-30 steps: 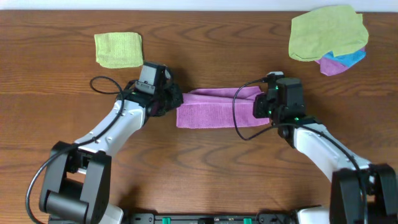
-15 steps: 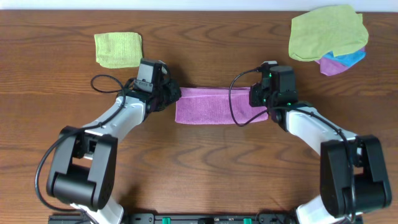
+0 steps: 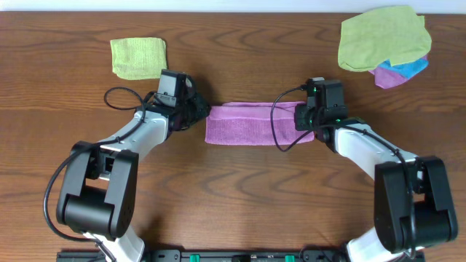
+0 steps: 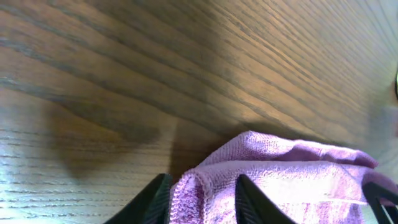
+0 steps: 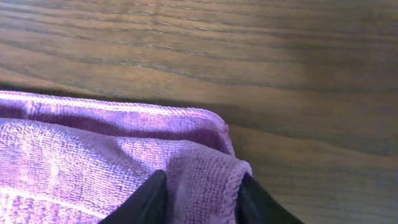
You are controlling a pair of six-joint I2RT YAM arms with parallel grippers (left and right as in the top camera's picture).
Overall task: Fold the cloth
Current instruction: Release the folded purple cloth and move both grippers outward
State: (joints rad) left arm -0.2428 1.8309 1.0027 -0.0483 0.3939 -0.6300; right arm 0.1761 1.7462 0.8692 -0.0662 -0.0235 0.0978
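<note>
When scanned from the left, offers first a small lime-green cloth (image 3: 138, 58), folded square and lying well apart from the work on the dark-grained wooden bench (image 3: 247, 189). Then shows the left claw (image 3: 198, 115) opening at the left short end of the cloth (image 3: 251, 124), with the hem filling the gap between its fingers (image 4: 160, 190); probably gripped there to keep that end taut and square. Presents the cloth as a long doubled band across mid-bench between the arms: magenta-violet, plush looped pile, soft rolled hem, layers stacked at the corners. Mirrors this with the right claw (image 3: 306, 116), likewise opening at the right-hand corner, pile bulging between the pads (image 5: 146, 199). Suggests alignment ahead of a crosswise fold. Ends far right with a rumpled lime-green sheet (image 3: 382, 36) draped over a blue rag (image 3: 413, 67) and a purple rag (image 3: 392, 78).
</note>
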